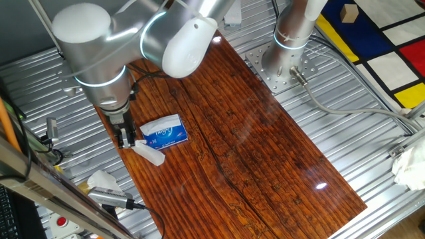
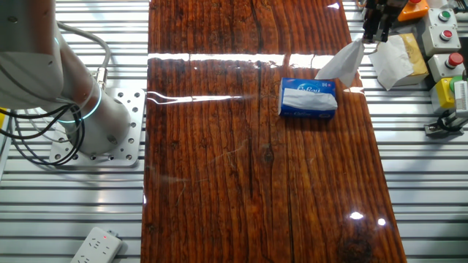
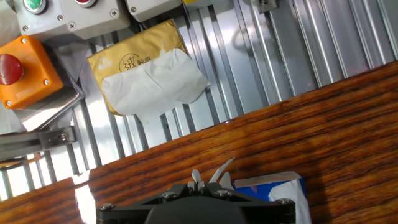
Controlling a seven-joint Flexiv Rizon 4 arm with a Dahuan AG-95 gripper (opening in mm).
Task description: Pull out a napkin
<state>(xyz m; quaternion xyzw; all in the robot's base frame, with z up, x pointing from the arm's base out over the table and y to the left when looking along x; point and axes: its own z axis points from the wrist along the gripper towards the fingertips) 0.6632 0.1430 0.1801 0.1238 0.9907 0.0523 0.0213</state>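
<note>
A blue tissue pack with white print is seen lying on the dark wooden bench, near one long edge. Beyond that edge, on the ribbed metal surface, a yellow packet is laid with a white tissue sheet spread over it. An orange box with a red button is set beside the packet. A white power strip is seen at the lower corner of the other fixed view.

The table lies open past the blue pack; button boxes and a paper wad crowd the tool.
</note>
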